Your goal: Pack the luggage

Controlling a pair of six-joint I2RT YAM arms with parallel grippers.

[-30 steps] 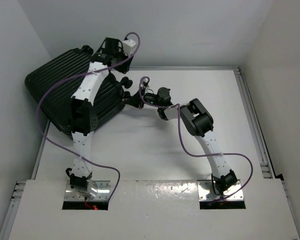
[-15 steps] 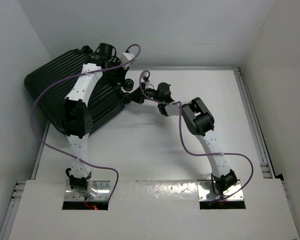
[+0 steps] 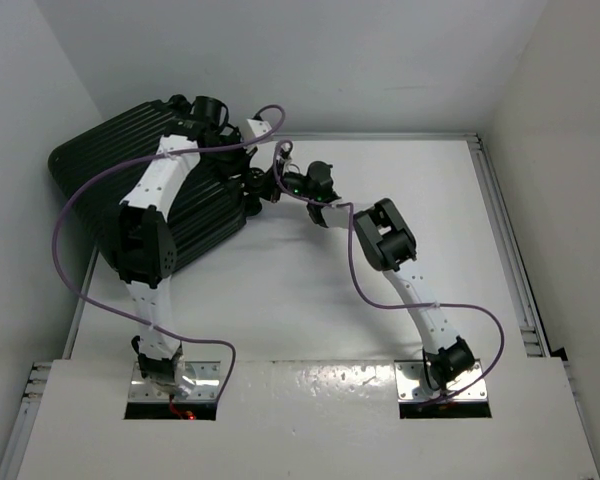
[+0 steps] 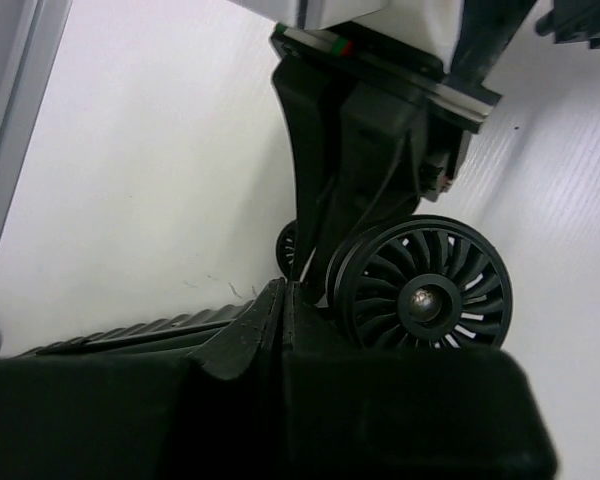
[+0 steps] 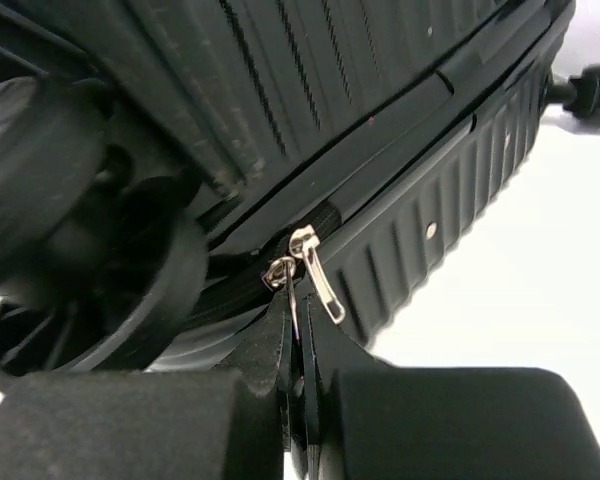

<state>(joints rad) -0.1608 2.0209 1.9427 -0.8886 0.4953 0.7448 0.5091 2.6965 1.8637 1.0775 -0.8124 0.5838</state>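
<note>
The luggage, a big black ribbed suitcase, lies closed at the back left of the table, wheels toward the centre. My left arm reaches over it, and my left gripper is at the wheel corner. In the left wrist view that gripper is shut, its fingers pressed together with nothing showing between them, beside a spoked wheel. My right gripper is at the same end. Close up, this gripper is shut on a silver zipper pull on the luggage's seam. A second pull hangs free.
White walls close in on the left and at the back. A metal rail runs along the table's right edge. Purple cables loop from both arms. A big wheel sits just left of the zipper.
My left gripper has closed and moved along the luggage's wheel end, its elbow swinging left. My right gripper has shifted slightly back and left, still gripping the pull.
</note>
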